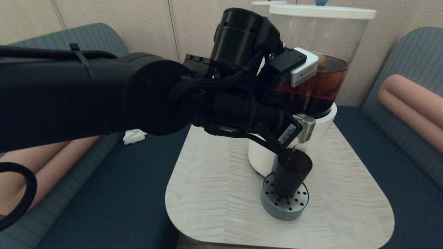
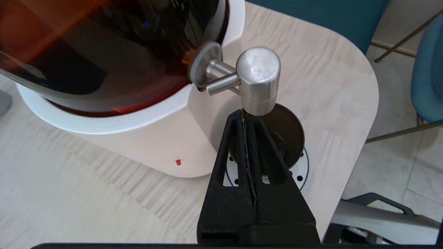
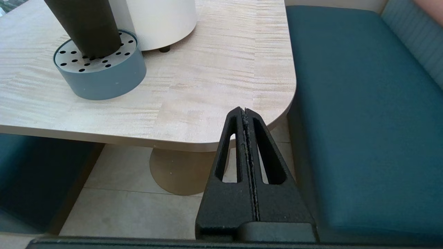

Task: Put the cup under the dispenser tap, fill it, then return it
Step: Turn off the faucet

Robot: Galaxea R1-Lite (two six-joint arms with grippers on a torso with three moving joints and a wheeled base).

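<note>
Dark smoky translucent tapered plastic cup (image 1: 291, 174) stands upright on the round grey-blue drip tray with perforated metal top (image 1: 284, 204), directly under the short brushed-steel dispenser tap (image 1: 304, 127). A thin stream runs from the spout into the cup in the head view. Tap belongs to the big clear-tank dispenser with white round base (image 1: 318, 86), tank roughly half full of brown liquid, white lid on top. Dispenser and tray sit on the light wood-grain table with rounded corners (image 1: 214, 193). Left gripper (image 2: 246, 116) is pressed fully together, holding nothing; its fingers (image 2: 238, 145) point at the underside of the tap's cylindrical head, tips right at it above the cup mouth; contact can't be confirmed. Left arm reaches across in front of the tank in the head view. Right gripper (image 3: 244, 112) is parked low beside the table edge, above the tiled floor and next to the dark teal bench-seat cushion (image 3: 363, 103), closed flush on nothing, well apart from the cup. A crumpled white tissue (image 1: 134, 136) lies on the seat left of the table.
</note>
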